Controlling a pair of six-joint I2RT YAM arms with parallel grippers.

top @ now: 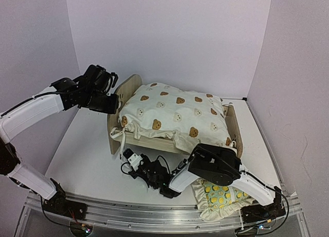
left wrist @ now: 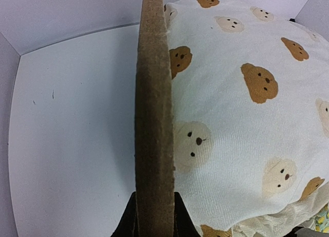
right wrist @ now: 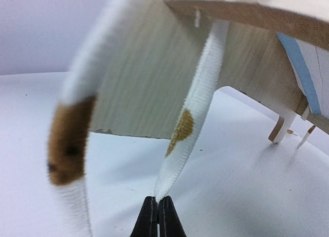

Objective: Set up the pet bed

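The white table (top: 87, 160) holds the pet bed (top: 129, 84), which sits in the middle of it. A big cream cushion (top: 175, 116) with bear faces lies on top of the pet bed and covers most of it. A small green pillow (top: 221, 196) with lemons lies in front of the pet bed, off to the right. The left gripper (top: 114, 95) is clamped on the pet bed's headboard edge. The right gripper (right wrist: 157, 211), just in front of the pet bed, pinches a tie (right wrist: 193, 108) hanging from the cushion.
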